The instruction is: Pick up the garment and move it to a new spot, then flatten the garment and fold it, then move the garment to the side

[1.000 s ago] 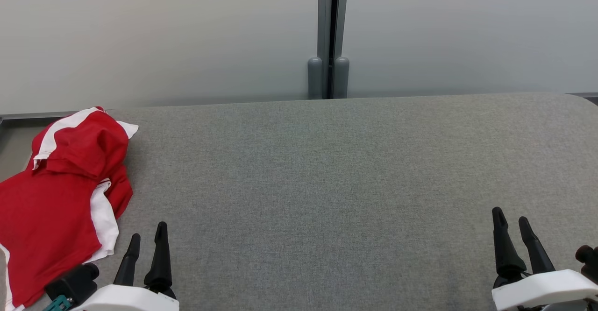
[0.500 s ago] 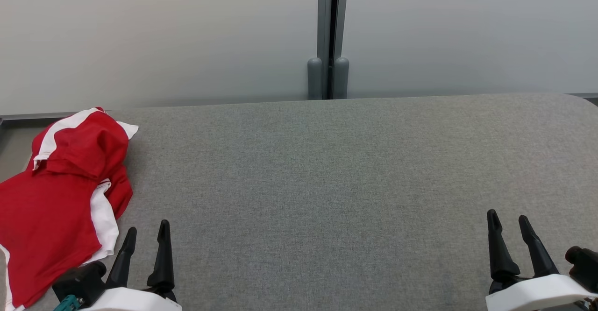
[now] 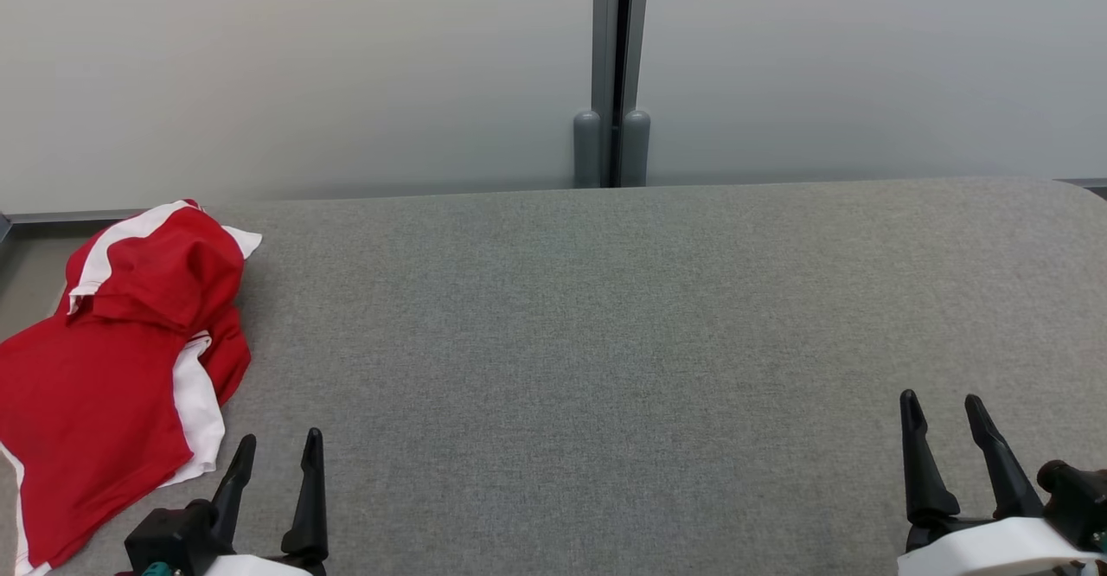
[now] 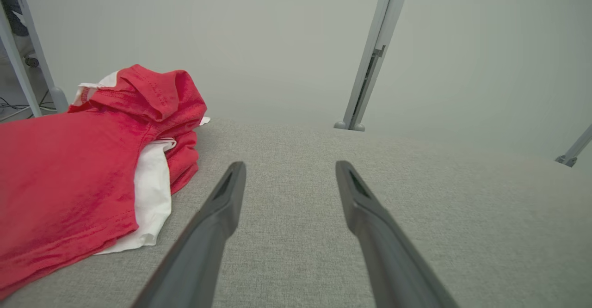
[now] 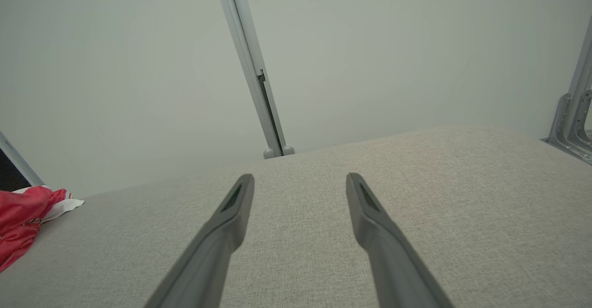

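Note:
The garment (image 3: pixel 112 360), red with white panels, lies crumpled at the left end of the grey padded table (image 3: pixel 605 342), partly over its left edge. My left gripper (image 3: pixel 278 448) stands open at the lower left, just right of the garment's near hem and apart from it. The left wrist view shows the garment (image 4: pixel 83 174) to the left of the spread fingers (image 4: pixel 222 206), with nothing between them. At the lower right my right gripper (image 3: pixel 941 410) is open and empty. The right wrist view catches the garment (image 5: pixel 23 215) at its far left edge.
A pale partition wall runs behind the table, with a grey vertical post (image 3: pixel 611 74) at its middle. The table's far right corner is rounded. Metal brackets (image 5: pixel 571 123) stand off the table's right end.
Both grippers have barely shifted from their places, and their jaws stay open. The head camera has shifted slightly, and the garment lies as before.

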{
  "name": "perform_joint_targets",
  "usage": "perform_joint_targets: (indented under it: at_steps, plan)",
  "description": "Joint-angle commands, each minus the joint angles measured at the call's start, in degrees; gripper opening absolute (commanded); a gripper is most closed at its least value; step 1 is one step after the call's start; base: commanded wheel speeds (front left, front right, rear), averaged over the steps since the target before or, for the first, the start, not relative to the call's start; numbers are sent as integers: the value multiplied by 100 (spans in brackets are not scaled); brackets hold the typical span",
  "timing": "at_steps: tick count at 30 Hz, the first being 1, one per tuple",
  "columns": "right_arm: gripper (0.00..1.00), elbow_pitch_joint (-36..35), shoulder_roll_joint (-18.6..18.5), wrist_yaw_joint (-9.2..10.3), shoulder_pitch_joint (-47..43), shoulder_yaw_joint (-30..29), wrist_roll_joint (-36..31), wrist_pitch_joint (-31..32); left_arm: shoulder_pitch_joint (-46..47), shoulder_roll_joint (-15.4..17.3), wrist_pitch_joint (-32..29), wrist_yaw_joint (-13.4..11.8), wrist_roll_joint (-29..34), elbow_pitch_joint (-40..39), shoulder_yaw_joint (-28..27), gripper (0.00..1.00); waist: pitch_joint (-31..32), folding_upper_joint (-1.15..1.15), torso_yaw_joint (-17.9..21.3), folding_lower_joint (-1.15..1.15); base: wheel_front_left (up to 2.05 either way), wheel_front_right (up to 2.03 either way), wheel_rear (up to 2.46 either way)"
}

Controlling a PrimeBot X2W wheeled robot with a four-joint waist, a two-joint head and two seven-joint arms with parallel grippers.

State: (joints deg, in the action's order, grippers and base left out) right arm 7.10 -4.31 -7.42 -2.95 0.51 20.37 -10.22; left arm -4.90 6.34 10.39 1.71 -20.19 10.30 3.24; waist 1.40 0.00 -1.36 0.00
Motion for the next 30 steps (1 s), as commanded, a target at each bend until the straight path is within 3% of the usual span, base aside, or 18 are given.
perform_joint_targets:
  at_steps: [1,17,30]
  plan:
    - [100,-53,-46,-10,-25,-21,-120,-71,-5,47,44,6,130,-31,17,100,2,0,-3,0,0,0,0]
    - [100,11,-26,-11,-132,-79,-886,-278,-155,111,258,-47,950,-15,97,100,32,0,-27,0,0,0,0]
    - [100,125,48,-12,-236,-121,-1134,-420,-273,76,397,-82,1485,-5,68,100,51,0,-56,0,0,0,0]
